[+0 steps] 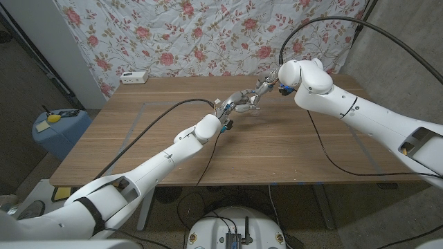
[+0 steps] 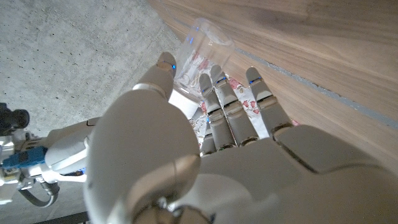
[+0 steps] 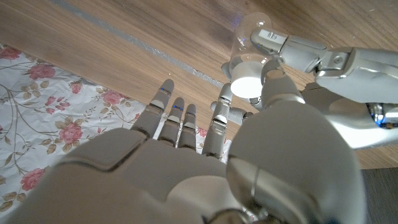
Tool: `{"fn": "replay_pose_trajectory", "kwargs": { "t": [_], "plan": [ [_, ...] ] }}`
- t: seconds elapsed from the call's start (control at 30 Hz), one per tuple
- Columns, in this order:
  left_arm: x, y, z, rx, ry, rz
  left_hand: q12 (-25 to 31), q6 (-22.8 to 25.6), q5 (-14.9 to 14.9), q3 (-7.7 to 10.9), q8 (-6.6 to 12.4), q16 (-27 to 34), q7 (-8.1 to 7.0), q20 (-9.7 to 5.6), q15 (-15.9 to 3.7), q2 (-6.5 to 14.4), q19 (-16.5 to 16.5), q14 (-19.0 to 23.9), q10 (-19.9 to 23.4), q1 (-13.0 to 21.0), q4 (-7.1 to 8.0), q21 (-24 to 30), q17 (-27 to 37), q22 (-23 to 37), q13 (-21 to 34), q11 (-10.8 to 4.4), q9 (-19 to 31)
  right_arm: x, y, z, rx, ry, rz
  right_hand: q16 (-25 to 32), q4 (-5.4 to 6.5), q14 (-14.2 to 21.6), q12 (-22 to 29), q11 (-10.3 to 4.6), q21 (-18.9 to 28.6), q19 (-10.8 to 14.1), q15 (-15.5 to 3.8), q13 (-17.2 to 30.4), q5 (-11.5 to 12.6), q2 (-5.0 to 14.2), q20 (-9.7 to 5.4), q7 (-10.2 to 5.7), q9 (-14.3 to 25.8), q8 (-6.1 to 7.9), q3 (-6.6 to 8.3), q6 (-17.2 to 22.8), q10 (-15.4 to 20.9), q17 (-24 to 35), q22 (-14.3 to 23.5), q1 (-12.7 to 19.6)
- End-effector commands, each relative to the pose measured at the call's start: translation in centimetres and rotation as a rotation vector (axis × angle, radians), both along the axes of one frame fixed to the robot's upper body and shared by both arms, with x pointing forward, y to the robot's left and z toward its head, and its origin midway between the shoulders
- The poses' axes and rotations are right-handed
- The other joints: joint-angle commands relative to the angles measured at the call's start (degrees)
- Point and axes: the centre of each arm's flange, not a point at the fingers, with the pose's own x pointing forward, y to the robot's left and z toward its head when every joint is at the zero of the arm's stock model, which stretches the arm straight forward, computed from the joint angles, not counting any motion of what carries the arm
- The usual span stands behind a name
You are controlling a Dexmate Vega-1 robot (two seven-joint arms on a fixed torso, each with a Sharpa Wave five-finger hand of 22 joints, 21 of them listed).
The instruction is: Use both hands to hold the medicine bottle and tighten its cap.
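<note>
Two white robot arms reach in from the near left and the right side of a wooden tabletop (image 1: pixel 277 149) and meet at a small clear medicine bottle (image 1: pixel 250 108), which sits past the middle of the tabletop; the bottle serves as the landmark here. Nearest the viewer, black cables trail across the wood on either side of the bottle. The left robot hand (image 1: pixel 235 105) comes up to the bottle from the near left, and its fingers (image 2: pixel 227 106) curl around the clear body; the left wrist view shows the thumb on one side and the other fingers on the opposite side, so the hand appears to grip the bottle. The right robot hand (image 1: pixel 266 84) comes to the bottle from the far right; in the right wrist view its thumb lies against the white cap (image 3: pixel 247 83), while the other fingers are extended and apart beside it; whether the cap is truly pinched cannot be told.

The step in hand looks like the grasp itself: bottle steadied, cap being taken. The next move likely calls for the right fingers to close on the cap and turn it while the left hand keeps the body from spinning.

The bottle is a smooth, transparent cylinder with a round, matte white cap; the hands are glossy white shells with grey jointed fingers; the wood is brown with a fine grain. Beyond the bottle, a small white box (image 1: pixel 134 77) rests at the far left edge, and a cloth printed with pink roses (image 1: pixel 208 34) hangs behind.
</note>
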Motion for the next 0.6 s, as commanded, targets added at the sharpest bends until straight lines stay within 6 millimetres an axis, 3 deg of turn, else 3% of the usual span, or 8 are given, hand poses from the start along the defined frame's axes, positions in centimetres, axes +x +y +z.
{"fn": "replay_pose_trajectory", "kwargs": {
  "t": [0.03,0.6],
  "plan": [
    [-0.03,0.08,-0.08,-0.003,0.003,0.002,0.50,0.30,0.45,2.55,-0.10,0.17,-0.48,-0.14,-2.37,0.33,-0.32,-0.24,5.97,0.64,1.99,0.14,0.22,0.11,0.12,-5.42,0.10,0.19,0.02,-0.18,0.013,-0.002,0.006,0.23,0.24,0.26,0.65,-0.07,0.25,0.44,-0.45,0.18,-0.01,0.03,-0.14,0.01,-0.01,0.49,0.15,0.94,0.72,0.11,0.10,0.33],
    [0.17,0.11,0.00,-0.003,0.004,-0.001,0.50,0.32,0.45,2.65,-0.09,0.20,-0.44,-0.04,-2.32,0.39,-0.34,-0.18,5.98,0.58,1.95,0.16,0.24,0.11,0.12,-5.56,0.10,0.38,0.13,-0.32,0.022,-0.035,-0.002,1.32,1.46,2.89,1.51,-1.85,0.86,2.51,-2.09,0.07,-0.38,0.43,-0.95,-0.61,-0.45,3.47,-0.52,9.47,4.53,0.38,0.15,-1.36]
  ]
}}
